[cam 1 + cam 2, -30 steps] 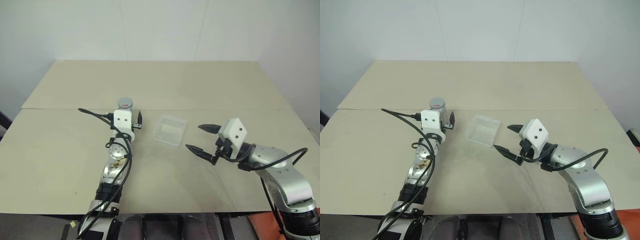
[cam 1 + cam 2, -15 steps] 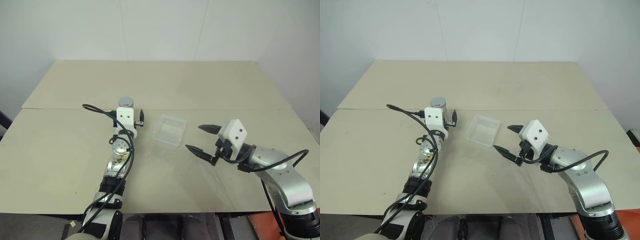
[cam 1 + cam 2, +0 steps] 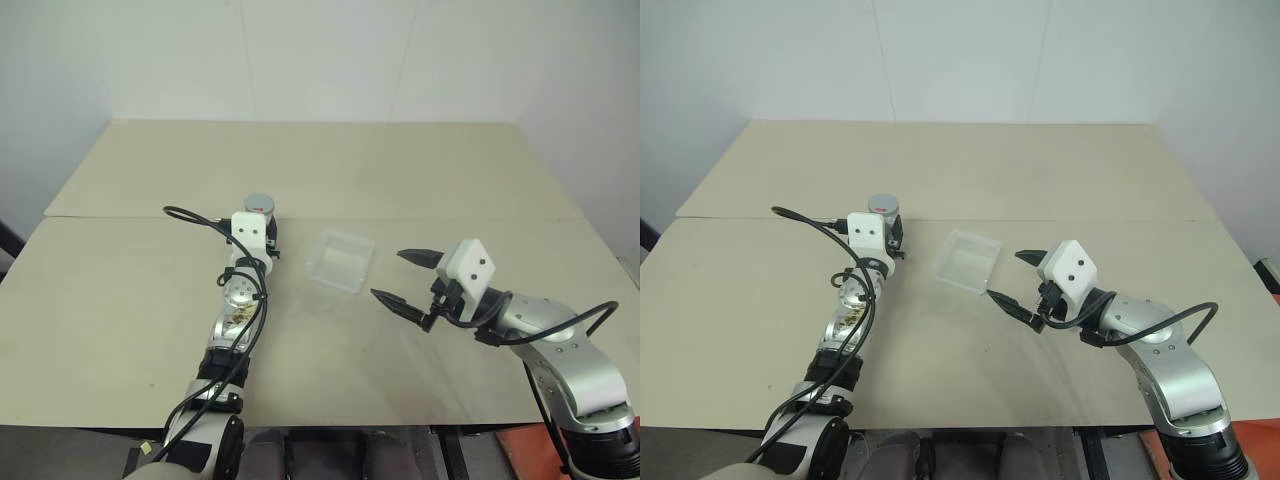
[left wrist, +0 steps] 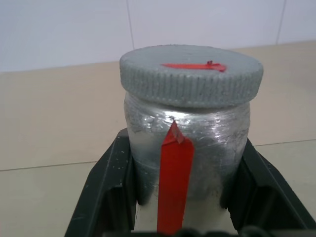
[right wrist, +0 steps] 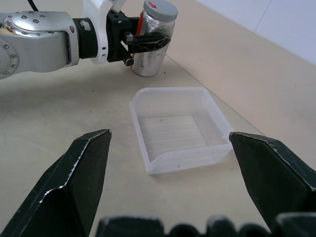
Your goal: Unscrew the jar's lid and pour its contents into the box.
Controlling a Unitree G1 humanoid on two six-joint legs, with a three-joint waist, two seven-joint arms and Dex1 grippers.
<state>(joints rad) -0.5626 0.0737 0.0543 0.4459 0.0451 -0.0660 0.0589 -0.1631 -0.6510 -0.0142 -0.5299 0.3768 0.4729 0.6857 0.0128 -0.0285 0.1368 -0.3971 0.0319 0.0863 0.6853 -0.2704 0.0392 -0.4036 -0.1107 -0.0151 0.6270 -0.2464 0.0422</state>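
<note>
Both fingers of L claw (image 4: 182,197) clamp jar (image 4: 190,143) | lid (image 4: 191,74) on | R claw (image 3: 408,279) spread, near box (image 3: 341,260)

Bare table (image 3: 150,290) lies all round the box (image 3: 340,259) and jar (image 3: 260,206).

Support surface: I see a beige table (image 3: 400,170), matte top, with one seam running straight across it from side to side.

Resting on it: the jar (image 5: 154,44), upright, grey lid (image 4: 191,74) on, near the seam; the clear plastic box (image 5: 177,129), open side up, just beside the jar toward my right.
</note>
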